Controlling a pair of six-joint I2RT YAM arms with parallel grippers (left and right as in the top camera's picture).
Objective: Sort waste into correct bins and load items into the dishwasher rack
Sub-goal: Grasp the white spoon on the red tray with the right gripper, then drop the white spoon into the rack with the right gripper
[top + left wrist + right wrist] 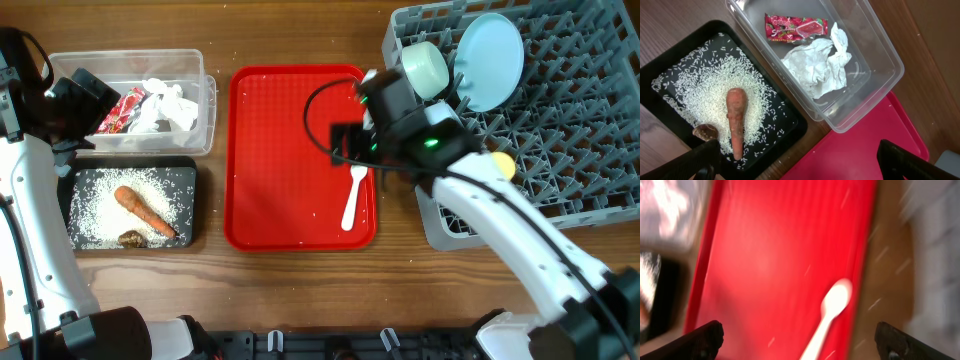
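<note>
The clear tub (205,100) holds the crumpled white tissue (817,65) and the red wrapper (795,26). The black tray (185,175) holds rice grains (700,80), the orange sausage-like piece (736,117) and a brown scrap (706,132). The white spoon (352,195) lies on the red tray's right side and shows blurred in the right wrist view (832,305). My right gripper (348,145) hovers open above the spoon (800,345). My left gripper (85,105) is open and empty over the bins (800,167). The light blue plate is in the grey rack.
The red tray (290,130) sits mid-table. The grey rack (570,150) at the right holds a pale green bowl (425,68), a light blue plate (490,48) and a yellow cup (503,163). A black cable loops over the tray by my right arm.
</note>
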